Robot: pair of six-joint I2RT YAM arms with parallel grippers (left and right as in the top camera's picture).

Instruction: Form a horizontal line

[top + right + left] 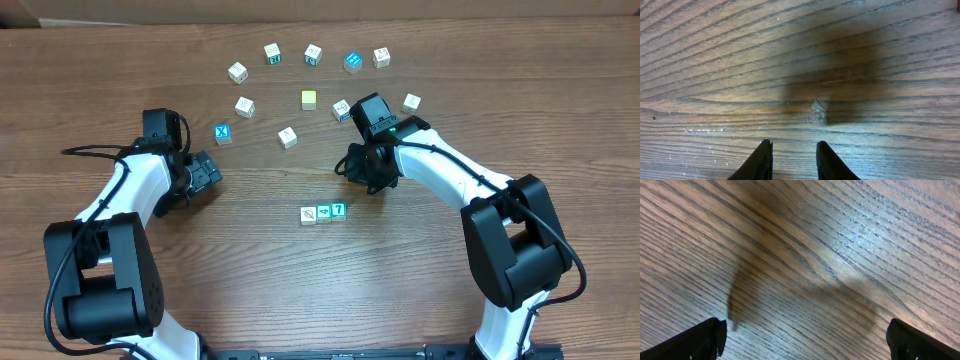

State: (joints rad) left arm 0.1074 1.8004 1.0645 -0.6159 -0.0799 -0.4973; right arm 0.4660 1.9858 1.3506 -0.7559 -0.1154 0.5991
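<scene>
Three-cube row on tabletop point(300, 290); both jaws empty.
The horizontal line point(323, 212), near centre, holds three touching cubes: one white, two teal. Left jaws wide open; right jaws slightly parted, near it. Farther: eleven loose cubes point(288, 137), including one yellow cube point(309, 99).

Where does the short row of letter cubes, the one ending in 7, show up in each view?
Overhead: the row of letter cubes lies just below centre.
Left wrist: not in it, only wood.
Right wrist: not in it, only wood.
Shared landmark: the wood-grain table.
</scene>
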